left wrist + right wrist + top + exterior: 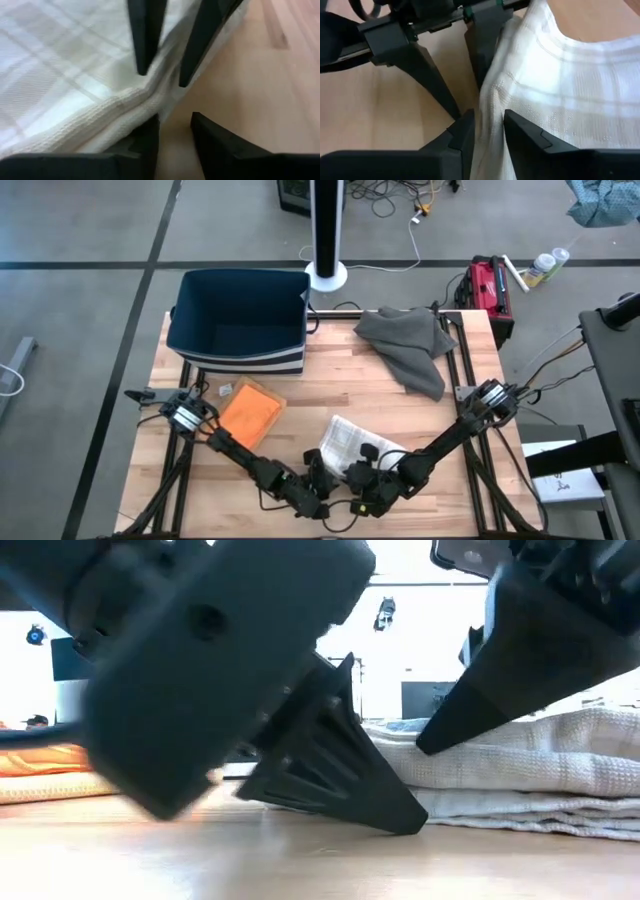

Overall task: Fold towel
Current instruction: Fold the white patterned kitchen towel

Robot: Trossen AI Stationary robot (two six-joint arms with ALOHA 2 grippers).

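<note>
A folded white towel (352,442) lies near the front edge of the wooden tabletop (330,385). The left gripper (318,470) and right gripper (368,476) both stand slightly parted at its front edge, the cloth between the right gripper's fingers only. A grey floor (90,240) surrounds the table.

Even, bright light overhead; low view backlit by glaring windows, near gripper (330,770) blurred; wrist views soft.

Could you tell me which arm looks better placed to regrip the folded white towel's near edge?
Probably right: the right gripper has the folded white waffle-weave towel's edge between its open fingers, while the left gripper sits mostly over bare wooden table.
</note>
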